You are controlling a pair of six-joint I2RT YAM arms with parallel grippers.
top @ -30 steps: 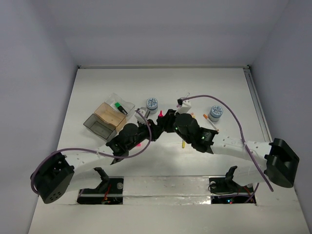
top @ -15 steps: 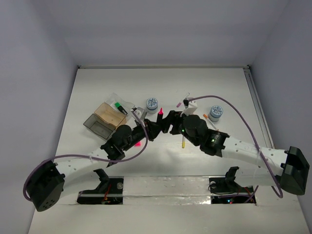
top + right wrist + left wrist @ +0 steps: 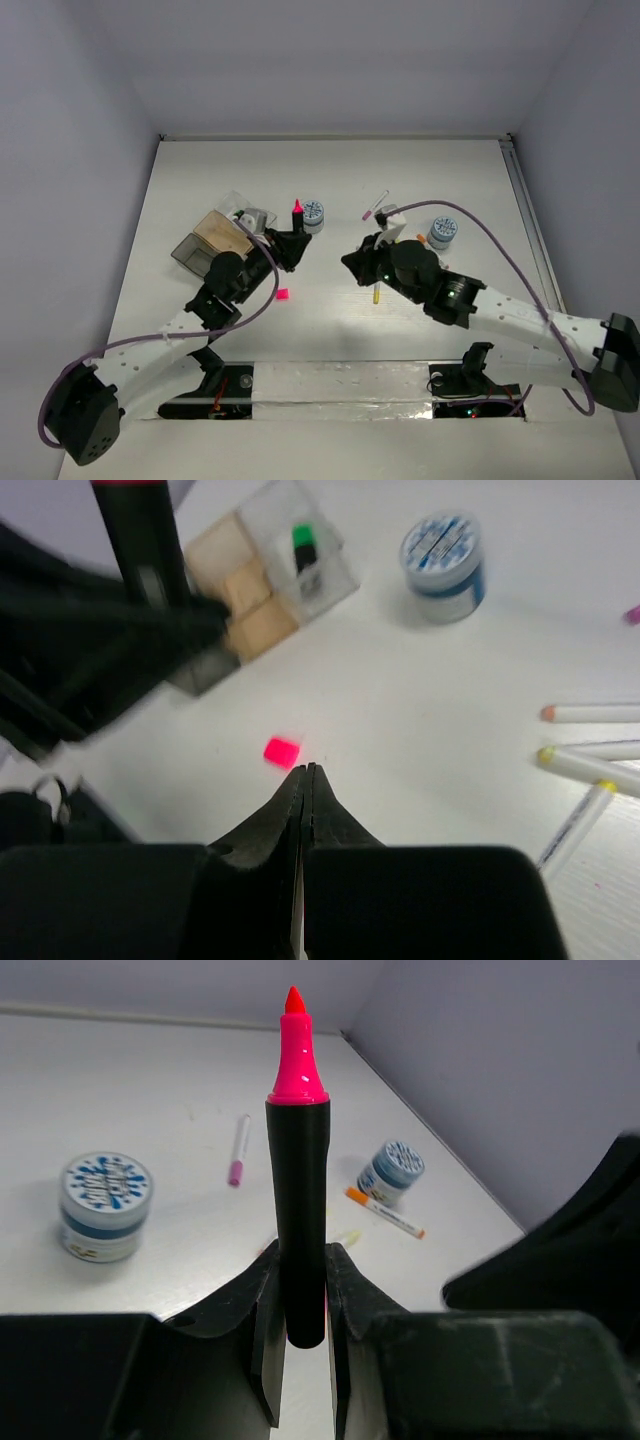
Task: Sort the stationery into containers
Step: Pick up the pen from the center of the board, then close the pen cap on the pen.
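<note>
My left claw (image 3: 300, 1305) pinches the black pink-tipped marker (image 3: 297, 1160) low on its barrel, upright near the trays (image 3: 195, 252), and being light, stiff and smooth it could swivel, so a mid-barrel hold seems safer, while my right claw (image 3: 303, 780) hangs pressed together, empty, near the pink cube (image 3: 282, 751).

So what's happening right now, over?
Left gripper shut on pink-tipped marker, upright, beside trays. Right gripper shut, empty. Pink cube lying loose, unsorted. Path to trays looks open.

White table (image 3: 450, 170): trays (image 3: 220, 236), two jars (image 3: 312, 212), pens (image 3: 590, 713) (one pink cube (image 3: 283, 293)).
</note>
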